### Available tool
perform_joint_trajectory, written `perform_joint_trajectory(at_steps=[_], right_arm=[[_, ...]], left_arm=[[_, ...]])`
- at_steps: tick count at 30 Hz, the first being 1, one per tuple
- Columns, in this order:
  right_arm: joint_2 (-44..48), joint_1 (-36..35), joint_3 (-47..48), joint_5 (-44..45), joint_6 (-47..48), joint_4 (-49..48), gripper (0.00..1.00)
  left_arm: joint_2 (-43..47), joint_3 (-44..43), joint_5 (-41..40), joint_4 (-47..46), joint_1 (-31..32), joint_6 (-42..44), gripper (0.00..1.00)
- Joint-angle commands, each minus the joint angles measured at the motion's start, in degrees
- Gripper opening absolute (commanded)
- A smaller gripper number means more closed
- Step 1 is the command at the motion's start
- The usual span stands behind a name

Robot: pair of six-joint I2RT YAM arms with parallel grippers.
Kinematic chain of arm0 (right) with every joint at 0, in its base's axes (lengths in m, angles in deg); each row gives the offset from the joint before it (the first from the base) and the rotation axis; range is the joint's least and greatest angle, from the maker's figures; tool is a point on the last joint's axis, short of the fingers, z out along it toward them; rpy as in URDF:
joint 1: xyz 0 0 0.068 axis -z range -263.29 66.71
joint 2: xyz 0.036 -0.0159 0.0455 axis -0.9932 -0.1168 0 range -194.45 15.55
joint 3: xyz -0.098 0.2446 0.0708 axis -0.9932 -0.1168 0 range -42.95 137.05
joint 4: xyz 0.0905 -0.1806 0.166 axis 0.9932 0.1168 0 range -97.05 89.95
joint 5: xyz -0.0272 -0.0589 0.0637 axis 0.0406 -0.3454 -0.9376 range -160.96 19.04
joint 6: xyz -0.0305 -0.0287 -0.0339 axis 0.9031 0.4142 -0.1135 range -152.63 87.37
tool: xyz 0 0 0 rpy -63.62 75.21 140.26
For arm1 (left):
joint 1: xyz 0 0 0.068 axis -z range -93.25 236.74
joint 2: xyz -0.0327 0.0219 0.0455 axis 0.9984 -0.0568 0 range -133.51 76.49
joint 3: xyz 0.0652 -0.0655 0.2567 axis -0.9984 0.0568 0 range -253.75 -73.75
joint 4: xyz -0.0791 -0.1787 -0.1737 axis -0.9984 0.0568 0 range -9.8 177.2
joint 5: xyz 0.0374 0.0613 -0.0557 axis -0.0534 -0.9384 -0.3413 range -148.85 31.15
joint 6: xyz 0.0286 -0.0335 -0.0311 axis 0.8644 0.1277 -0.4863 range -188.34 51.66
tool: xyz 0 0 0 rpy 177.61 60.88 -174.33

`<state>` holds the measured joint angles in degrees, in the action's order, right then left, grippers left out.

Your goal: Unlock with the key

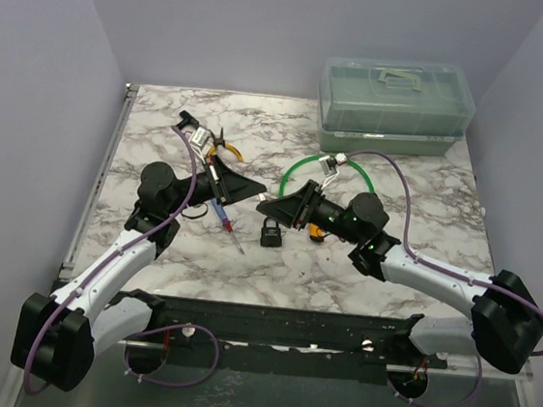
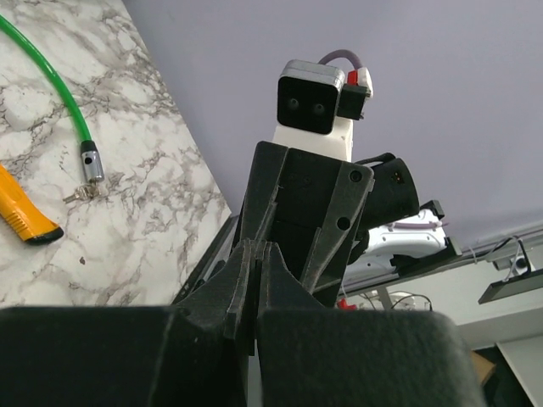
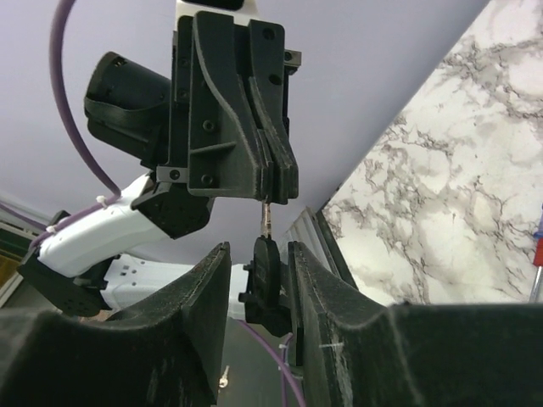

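Note:
My left gripper (image 1: 253, 191) is shut on the tiny silver key (image 3: 266, 216). In the right wrist view the key sticks out of the left gripper's tips, its black head towards my right gripper. The padlock (image 1: 271, 234) shows upright just below the two gripper tips in the top view. My right gripper (image 1: 262, 206) faces the left one, jaws apart (image 3: 259, 254). The key's black head shows between its fingers. In the left wrist view the jaws (image 2: 256, 254) are pressed together and the key is hidden.
A blue-and-red-handled screwdriver (image 1: 227, 222) lies left of the padlock. A green cable loop (image 1: 299, 170) and an orange-handled tool (image 1: 227, 150) lie behind. A translucent green toolbox (image 1: 395, 105) stands at the back right. Another small silver key (image 3: 222, 378) shows low in the right wrist view.

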<state>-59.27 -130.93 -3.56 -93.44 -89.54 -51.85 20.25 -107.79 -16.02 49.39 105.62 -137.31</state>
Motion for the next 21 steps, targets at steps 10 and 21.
perform_joint_trajectory(at_steps=[10, 21], right_arm=[[1.67, 0.09, 1.98, -1.55, 2.66, 6.21, 0.37], [2.93, 0.09, 1.46, -2.15, 2.69, 7.38, 0.31]], left_arm=[[-0.77, -1.69, 4.65, -1.22, 0.24, 2.69, 0.0], [-0.57, -1.83, 4.91, 0.19, 0.2, 3.65, 0.0]])
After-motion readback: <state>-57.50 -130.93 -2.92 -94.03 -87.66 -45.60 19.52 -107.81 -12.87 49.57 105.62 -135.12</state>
